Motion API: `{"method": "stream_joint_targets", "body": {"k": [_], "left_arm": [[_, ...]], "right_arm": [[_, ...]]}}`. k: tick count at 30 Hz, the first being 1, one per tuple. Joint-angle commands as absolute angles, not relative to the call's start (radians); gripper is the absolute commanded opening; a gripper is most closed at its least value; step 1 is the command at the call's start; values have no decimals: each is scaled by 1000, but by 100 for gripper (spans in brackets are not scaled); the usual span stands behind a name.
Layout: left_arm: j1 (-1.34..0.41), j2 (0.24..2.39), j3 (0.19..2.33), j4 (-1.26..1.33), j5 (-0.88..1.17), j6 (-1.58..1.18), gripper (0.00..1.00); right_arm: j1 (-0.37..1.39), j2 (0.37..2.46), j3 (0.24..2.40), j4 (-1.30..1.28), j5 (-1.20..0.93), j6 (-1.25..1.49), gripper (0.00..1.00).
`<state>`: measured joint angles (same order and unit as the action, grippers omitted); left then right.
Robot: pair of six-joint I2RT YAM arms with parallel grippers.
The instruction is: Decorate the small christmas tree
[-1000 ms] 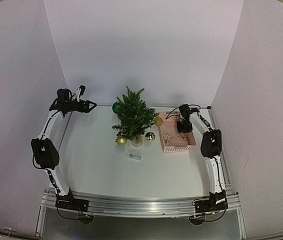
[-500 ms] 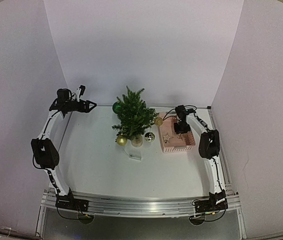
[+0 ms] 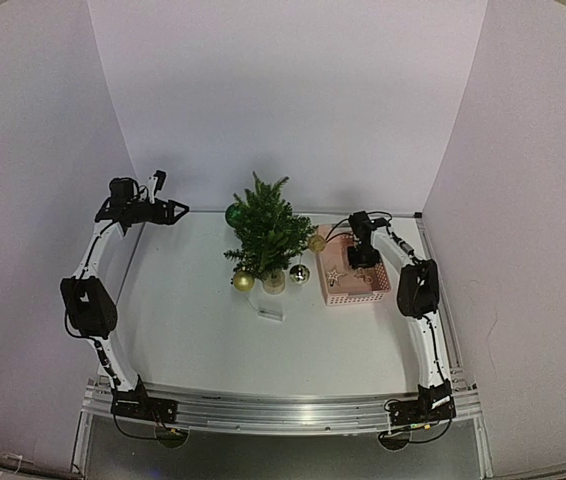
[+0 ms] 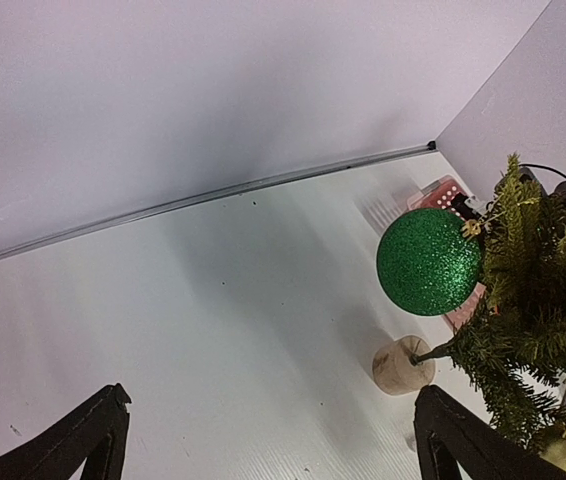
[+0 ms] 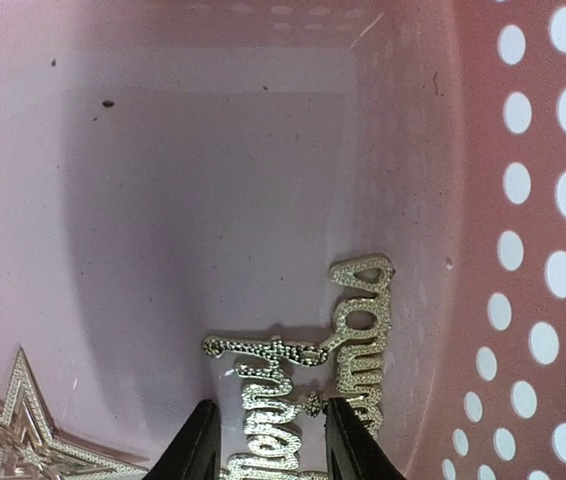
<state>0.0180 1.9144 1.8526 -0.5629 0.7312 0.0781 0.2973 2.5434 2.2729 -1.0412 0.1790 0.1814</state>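
Tree, from above: you have it upright on the desk, toward the back wall.
Baubles, from above: a green ball sits at the tree's back left, a gold ball low at its front left, a silver ball low on its right and a second gold ball at its right edge. From here you cannot tell whether the low ones hang or rest on the desk.
Basket, from above: pink, just right of the tree, with your right end effector down inside it.
Left end effector, from above: raised at the back left, well apart from the tree.
Left end effector, left wrist: its jaws are spread as wide as they go, with nothing between them but bare desk.
Green ball, left wrist: it hangs by its gold cap from a branch of the tree, clear of the desk, with the pot below it.
Right end effector, right wrist: the jaws are drawn in about partway, with the fingers on either side of a script ornament lying flat on the basket floor. You cannot tell whether the pinch has taken.
Star, right wrist: silver, flat in the basket beside that ornament, untouched.
Progress: four baubles are on or at the tree, and the script ornament and star are left in the basket. I judge you past halfway, with the next pick in hand.
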Motion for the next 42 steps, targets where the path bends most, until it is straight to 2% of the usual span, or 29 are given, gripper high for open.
{"method": "stream_joint_targets", "body": {"k": [1,15,28,39,42], "left_arm": [[19,1898,1868,-523,744,75,99],[21,1896,1866,-522,744,75,99],[25,1900,1863,-513,743,60,99],[28,1900,1861,-506,744,52,99],[29,1897,1859,-505,744,52,99]], "right_arm": [[309,2457,2253,-1066,197,202,30],[314,2435,2243,-1066,204,222,30],[314,2519,2149,-1069,130,254,31],[314,2555,2119,-1072,170,250,13],[314,2540,2141,-1071,167,249,11]]}}
